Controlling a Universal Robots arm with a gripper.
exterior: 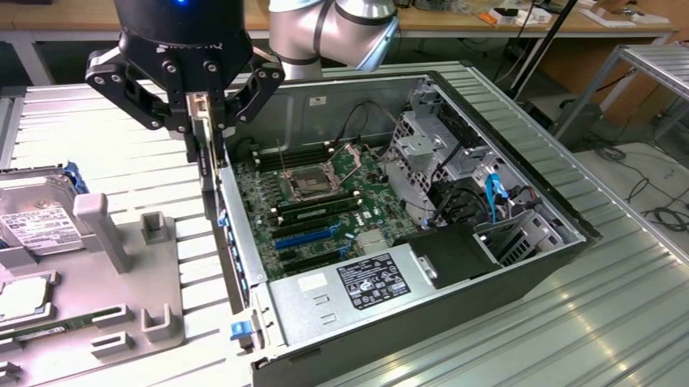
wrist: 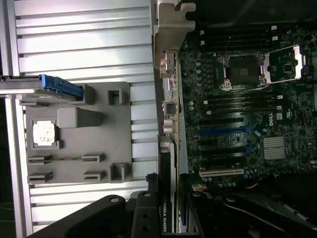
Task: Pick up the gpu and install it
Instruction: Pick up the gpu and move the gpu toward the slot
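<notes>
so the gpu [exterior: 205,157] [wrist: 169,129] is up in the air, pinched edge-on in the gripper [exterior: 200,121] [wrist: 171,218], whose fingers are clamped on the card from both flat sides. it hangs straight down like a blade, right over the wall of the open case [exterior: 431,322] on the exterior view's left, not seated in anything yet. my guess is it's held vertical like that because the slots want the card's long edge going in first, and a flat-side grip keeps the connector edge free. in the wrist view you look right down the card's length: the silver bracket [wrist: 171,29] is at the end away from the fingers, with the ports lined up along it, which figures since the bracket has to land at that wall of the case. just to the right of the card is the motherboard [exterior: 323,193] [wrist: 237,124], and the blue slots [exterior: 306,234] [wrist: 223,131] sit bare on it, with the cpu socket [exterior: 305,184] [wrist: 242,69] a bit farther back. the power supply [exterior: 356,282] fills the near corner. out on the left, the grey fixture [exterior: 140,266] [wrist: 79,148] has open holders, and the hard drive [exterior: 32,218] sits at its far left.
</notes>
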